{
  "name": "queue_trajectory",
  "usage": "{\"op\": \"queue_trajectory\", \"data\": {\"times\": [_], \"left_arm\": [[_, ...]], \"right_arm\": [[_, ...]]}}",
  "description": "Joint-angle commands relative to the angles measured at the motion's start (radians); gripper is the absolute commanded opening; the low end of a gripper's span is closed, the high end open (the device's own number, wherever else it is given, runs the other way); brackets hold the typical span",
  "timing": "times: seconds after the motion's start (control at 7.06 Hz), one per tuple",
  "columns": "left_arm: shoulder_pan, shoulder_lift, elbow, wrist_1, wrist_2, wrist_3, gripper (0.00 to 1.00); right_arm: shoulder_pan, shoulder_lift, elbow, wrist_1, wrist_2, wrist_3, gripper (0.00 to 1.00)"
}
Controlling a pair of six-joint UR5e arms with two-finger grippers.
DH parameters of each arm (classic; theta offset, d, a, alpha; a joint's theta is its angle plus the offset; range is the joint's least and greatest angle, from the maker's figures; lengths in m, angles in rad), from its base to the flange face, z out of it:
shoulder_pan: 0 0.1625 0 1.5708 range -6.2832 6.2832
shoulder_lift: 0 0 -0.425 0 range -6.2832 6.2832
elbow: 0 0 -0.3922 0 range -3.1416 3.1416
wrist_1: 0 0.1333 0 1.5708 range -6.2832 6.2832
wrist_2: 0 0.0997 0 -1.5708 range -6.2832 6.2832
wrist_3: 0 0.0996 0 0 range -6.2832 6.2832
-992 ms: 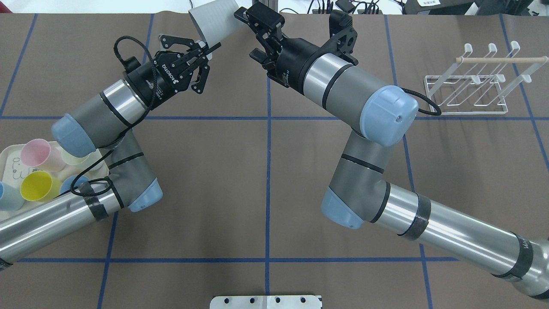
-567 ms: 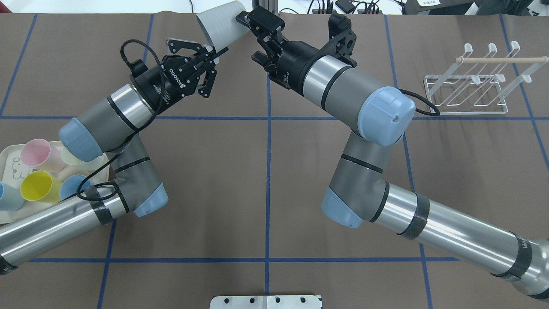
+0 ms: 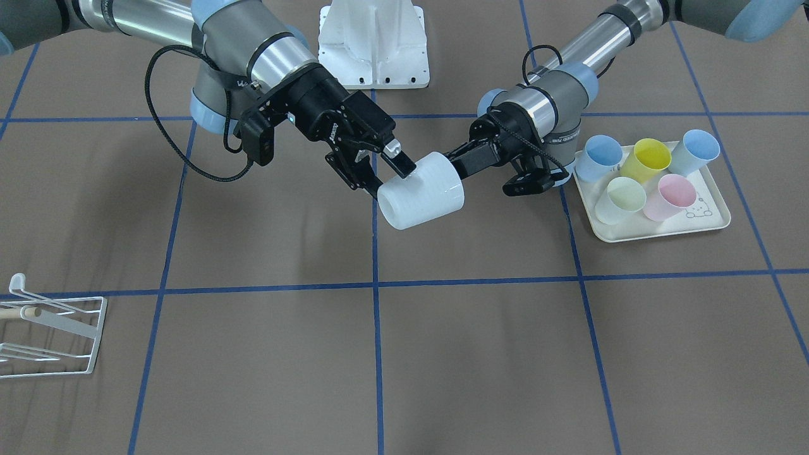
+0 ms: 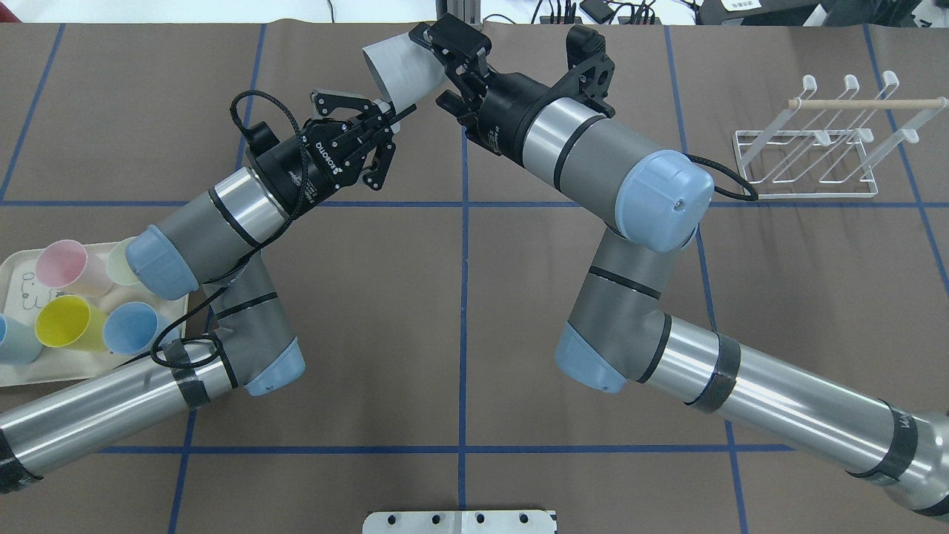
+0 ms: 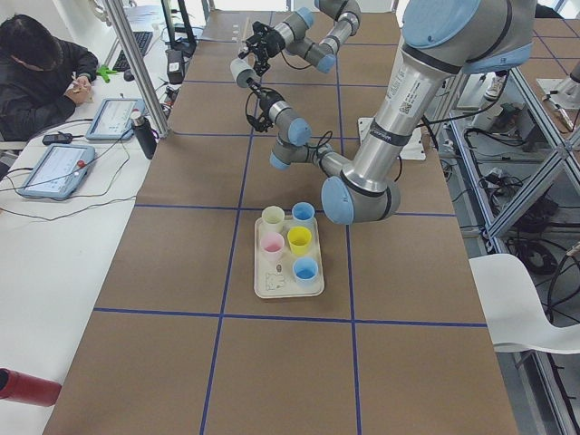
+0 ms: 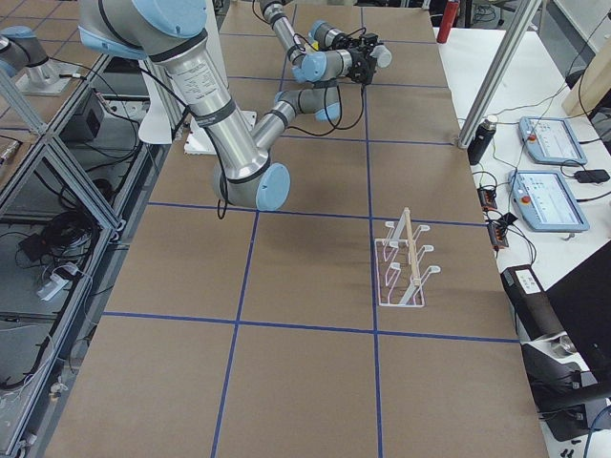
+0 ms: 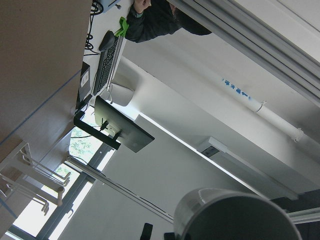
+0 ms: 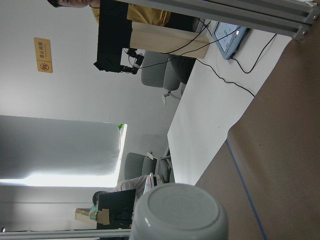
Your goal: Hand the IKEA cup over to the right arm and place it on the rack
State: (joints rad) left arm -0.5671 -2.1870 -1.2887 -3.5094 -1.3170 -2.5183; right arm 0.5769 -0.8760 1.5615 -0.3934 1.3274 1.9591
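Hanging on its side in the air over the middle of the brown table cover (image 3: 253,221), on the half away from the robot's base, the white IKEA cup (image 3: 422,193) sits between the two grippers. The left gripper (image 3: 452,158) has its slim fingers pinched together on the cup's wall at the open rim, so this arm carries the cup. The right gripper (image 3: 392,177) faces it from the other side. Its jaws are spread wide and straddle the cup's closed base end, with one finger over the top and the other beside the base. Whether its pads actually touch the cup cannot be told. In the right wrist view the rounded base fills the lower edge of the picture, close to the camera. The rack (image 4: 819,138) stands on the robot's right side of the table, well apart from the cup, with its wooden rod (image 4: 864,104) lying across the white prongs. On the robot's left side, a cream tray (image 3: 708,218) holds five upright cups: two blue, one yellow, one pale green and one pink. In the exterior left view, a person (image 5: 36,72) sits at a white side desk.
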Motion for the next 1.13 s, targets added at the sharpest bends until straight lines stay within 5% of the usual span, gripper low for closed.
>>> {"op": "queue_trajectory", "data": {"times": [0.0, 0.99], "left_arm": [[0.019, 0.000, -0.004, -0.005, 0.015, 0.021, 0.00], [0.062, -0.002, -0.017, -0.006, 0.084, 0.024, 0.00]], "right_arm": [[0.001, 0.000, -0.004, 0.001, -0.001, 0.000, 0.99], [0.000, 0.000, -0.006, 0.001, -0.001, 0.000, 0.95]]}}
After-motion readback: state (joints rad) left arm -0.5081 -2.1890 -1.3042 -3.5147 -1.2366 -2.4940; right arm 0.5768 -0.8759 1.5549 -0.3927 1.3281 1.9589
